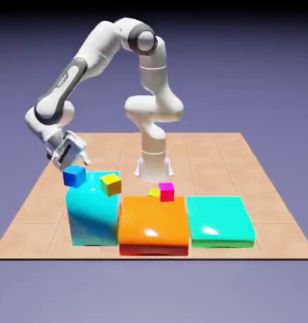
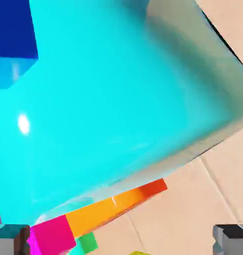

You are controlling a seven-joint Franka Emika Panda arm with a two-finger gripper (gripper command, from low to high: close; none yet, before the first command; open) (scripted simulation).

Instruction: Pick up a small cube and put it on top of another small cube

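A plain blue-violet backdrop lies behind a tan tiled tabletop (image 1: pixel 201 151). A white jointed robot arm (image 1: pixel 112 44) arches toward the exterior view's left. In front stand a tall, glossy cyan block (image 1: pixel 93 217), a glossy orange block (image 1: pixel 153 224) and a low, glossy turquoise block (image 1: pixel 219 217).

The two-finger gripper (image 2: pixel 122 239) is spread wide, with nothing pinched; it is above the cyan block's side of the table. A blue cube (image 1: pixel 74 176) and a golden-yellow cube (image 1: pixel 111 185) appear near that block's top; their exact support cannot be confirmed from these angles.

The task's small lime cube (image 1: pixel 154 192) sits behind the orange block, partly hidden, just beside a small magenta cube (image 1: pixel 166 192) in the exterior view.

Step in hand, as judged: approach, prior to any pick. The next move calls for travel toward the lime cube, alignment and descent with clearance from the magenta cube, then closing.
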